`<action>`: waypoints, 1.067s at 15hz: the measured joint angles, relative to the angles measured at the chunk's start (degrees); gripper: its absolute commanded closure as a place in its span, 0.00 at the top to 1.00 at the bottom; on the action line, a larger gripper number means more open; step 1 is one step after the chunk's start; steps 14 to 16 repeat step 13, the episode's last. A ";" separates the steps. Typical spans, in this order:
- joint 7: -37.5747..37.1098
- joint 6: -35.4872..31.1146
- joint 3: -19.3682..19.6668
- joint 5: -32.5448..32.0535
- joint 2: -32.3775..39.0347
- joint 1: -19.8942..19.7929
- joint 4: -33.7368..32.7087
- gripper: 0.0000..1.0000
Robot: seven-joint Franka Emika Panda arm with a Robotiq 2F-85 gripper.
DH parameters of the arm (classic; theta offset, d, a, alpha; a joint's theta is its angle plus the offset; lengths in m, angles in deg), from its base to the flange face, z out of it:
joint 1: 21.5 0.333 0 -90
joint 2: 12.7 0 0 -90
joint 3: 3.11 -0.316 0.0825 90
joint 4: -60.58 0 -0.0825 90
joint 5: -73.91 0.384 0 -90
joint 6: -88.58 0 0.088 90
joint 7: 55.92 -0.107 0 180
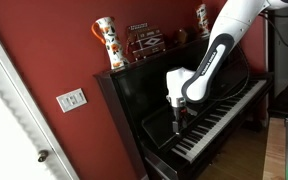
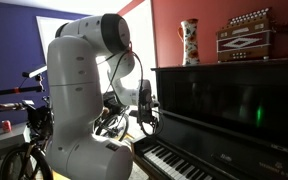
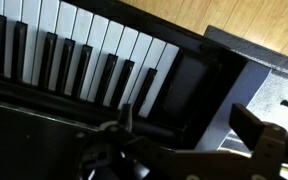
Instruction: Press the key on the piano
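Observation:
The glossy black upright piano stands against a red wall, and it shows in both exterior views. Its row of white and black keys runs along the front, also seen in an exterior view and across the top of the wrist view. My gripper points down just above the end of the keyboard, by the black end block. In the wrist view its two fingers stand wide apart with nothing between them. It also shows in an exterior view.
On the piano's flat top stand a patterned vase, an accordion and a second vase. A light switch and a white door are on the wall. A bicycle stands by the robot base.

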 measured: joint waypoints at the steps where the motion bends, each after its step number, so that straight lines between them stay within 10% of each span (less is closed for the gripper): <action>1: 0.26 1.42 -0.08 0.01 -1.34 -0.14 0.13 1.00; 16: 6.56 6.82 -0.13 4.75 -9.19 -0.26 2.00 1.00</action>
